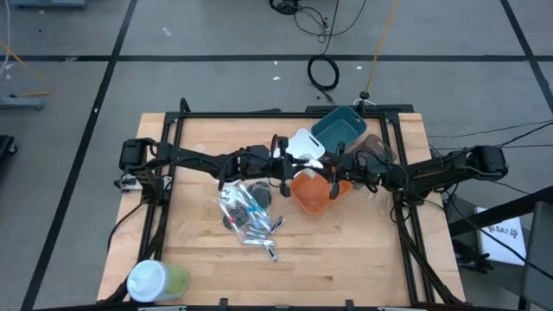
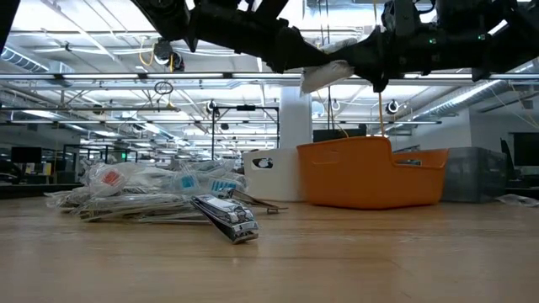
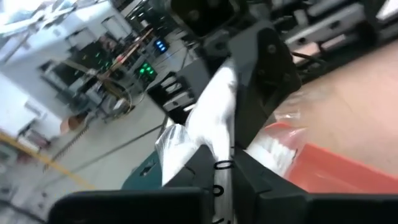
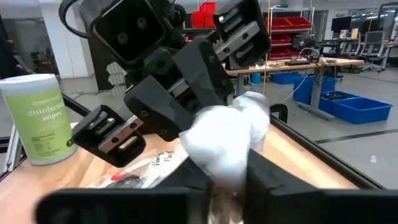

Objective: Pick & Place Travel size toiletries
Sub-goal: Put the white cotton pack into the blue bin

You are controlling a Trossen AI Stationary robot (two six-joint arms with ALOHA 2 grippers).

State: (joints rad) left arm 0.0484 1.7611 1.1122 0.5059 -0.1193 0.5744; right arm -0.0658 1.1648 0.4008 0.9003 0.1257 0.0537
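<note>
A white crinkly packet [image 1: 316, 162] hangs in the air over the orange bin [image 1: 313, 194], with both grippers shut on it. My left gripper [image 1: 302, 162] reaches it from the table's left, my right gripper [image 1: 335, 167] from the right. In the low view the packet [image 2: 327, 74] shows between the two dark hands, well above the bin [image 2: 370, 172]. The other travel size toiletries [image 1: 248, 212], clear-wrapped sticks, packets and small silver pieces, lie in a heap on the wood left of the bin. My left gripper [image 3: 227, 180] pinches the packet's left end [image 3: 214, 134] between its two fingers, coming about level from the table's left. The packet is lifted clear. My right gripper [image 4: 227, 180] pinches the packet's right end [image 4: 227, 146] between its two fingers, coming about level from the table's right.
A white bin [image 1: 302, 142], a teal bin [image 1: 339, 128] and a dark bin [image 1: 378, 147] stand behind the orange one. A white-and-green wipes cylinder [image 1: 157, 281] stands at the near left corner. Bare wood lies along the near edge.
</note>
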